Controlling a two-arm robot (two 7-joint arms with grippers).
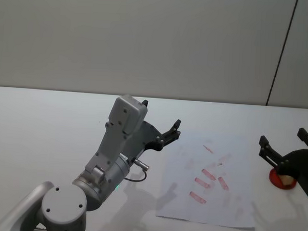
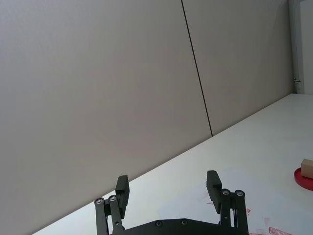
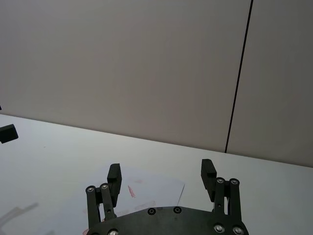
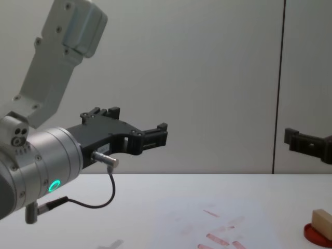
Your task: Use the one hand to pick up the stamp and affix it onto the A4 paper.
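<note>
The stamp [image 1: 282, 177] is a small tan wooden block standing on a flat red ink pad [image 1: 289, 184] at the table's right side; it also appears in the chest view [image 4: 321, 220] and the left wrist view [image 2: 307, 168]. My right gripper [image 1: 283, 137] hangs open well above it, fingers spread, nothing held [image 3: 161, 174]. The A4 paper [image 1: 227, 200] lies mid-table with several red stamp marks on it. Left of the paper, my left gripper [image 1: 161, 116], on the arm with the green ring, is raised off the table and open [image 2: 167, 188].
The white tabletop [image 1: 51, 126] runs wide to the left and behind the paper. A grey wall [image 1: 147, 38] with a dark vertical seam backs the table. A thin cable [image 4: 101, 199] loops under the left wrist.
</note>
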